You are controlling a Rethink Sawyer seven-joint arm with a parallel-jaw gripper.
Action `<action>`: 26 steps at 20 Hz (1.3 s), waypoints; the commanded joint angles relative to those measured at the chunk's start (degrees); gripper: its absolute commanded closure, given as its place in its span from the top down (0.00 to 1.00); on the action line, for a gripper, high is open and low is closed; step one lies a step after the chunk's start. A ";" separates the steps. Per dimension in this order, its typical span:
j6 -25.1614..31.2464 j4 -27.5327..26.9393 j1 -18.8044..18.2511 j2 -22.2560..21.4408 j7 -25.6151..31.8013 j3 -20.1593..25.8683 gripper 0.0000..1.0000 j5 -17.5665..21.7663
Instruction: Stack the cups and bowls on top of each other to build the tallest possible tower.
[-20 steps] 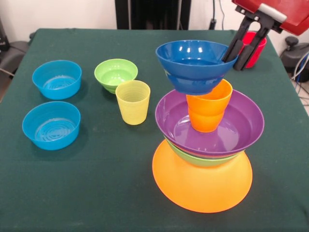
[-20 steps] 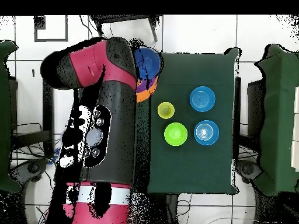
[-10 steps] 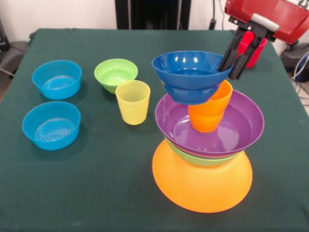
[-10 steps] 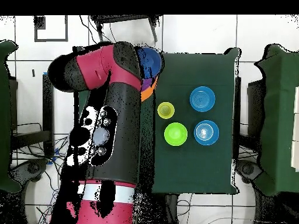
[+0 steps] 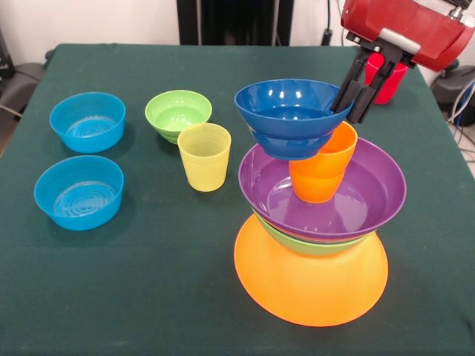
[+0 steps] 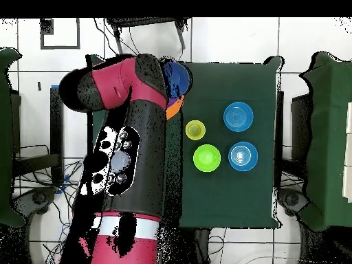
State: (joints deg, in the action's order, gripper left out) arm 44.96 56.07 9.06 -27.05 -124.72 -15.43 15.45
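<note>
Lowering slightly since a moment ago, the black two-fingered gripper (image 5: 355, 95) is pinching the small dark blue plastic bowl's (image 5: 291, 116) rim above the ribbed orange plastic cup (image 5: 321, 169), hiding the red plastic cup (image 5: 391, 78) behind.

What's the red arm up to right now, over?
Pincer shut on dark blue bowl rim. Bowl hangs tilted above orange cup atop the tower. Yellow cup waits nearby; nothing blocking.

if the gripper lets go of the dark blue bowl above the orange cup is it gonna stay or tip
Likely tippy: the dark blue bowl is held off-centre above the orange cup, overhanging its left side. The cup's rim is a narrow seat for the bowl's base. The bowl looks like stiff, light plastic, so the gripper, pinching its right rim, could drag it on release.
</note>
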 commanded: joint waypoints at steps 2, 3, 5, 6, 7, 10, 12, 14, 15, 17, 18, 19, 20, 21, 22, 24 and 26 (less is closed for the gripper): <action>5.03 6.25 -0.20 1.34 7.17 6.70 0.00 0.87; 5.46 6.31 -0.25 1.32 7.17 6.83 0.00 0.65; 6.41 6.43 -0.27 1.26 7.01 6.99 0.00 0.21; 7.11 6.55 -0.26 1.22 6.82 7.09 0.00 -0.14; 7.40 6.76 -0.13 1.14 6.43 7.04 0.00 -0.33; 8.12 7.23 0.25 0.95 5.39 6.89 0.00 -0.67; 8.18 7.32 0.43 0.91 4.95 6.85 0.00 -0.70; 8.58 7.15 0.55 1.01 4.86 6.82 0.00 -0.79; 8.76 7.07 0.71 1.06 4.62 6.68 0.00 -0.82; 9.25 6.90 1.00 1.14 4.18 6.40 0.00 -0.91; 9.51 6.83 1.21 1.15 4.01 6.21 0.00 -0.90; 9.87 6.78 1.37 1.13 3.88 6.05 0.00 -0.89; 10.22 6.74 1.54 1.11 3.74 5.89 0.00 -0.88; 10.61 6.74 1.62 1.08 3.63 5.85 0.00 -0.97; 10.97 6.90 1.62 1.02 3.50 5.97 0.00 -1.23; 10.80 7.28 1.61 1.00 3.06 6.20 0.00 -1.67; 10.84 7.65 1.57 1.02 2.73 6.52 0.00 -2.32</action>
State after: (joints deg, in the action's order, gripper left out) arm 48.63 56.86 10.03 -27.23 -124.72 -15.20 13.81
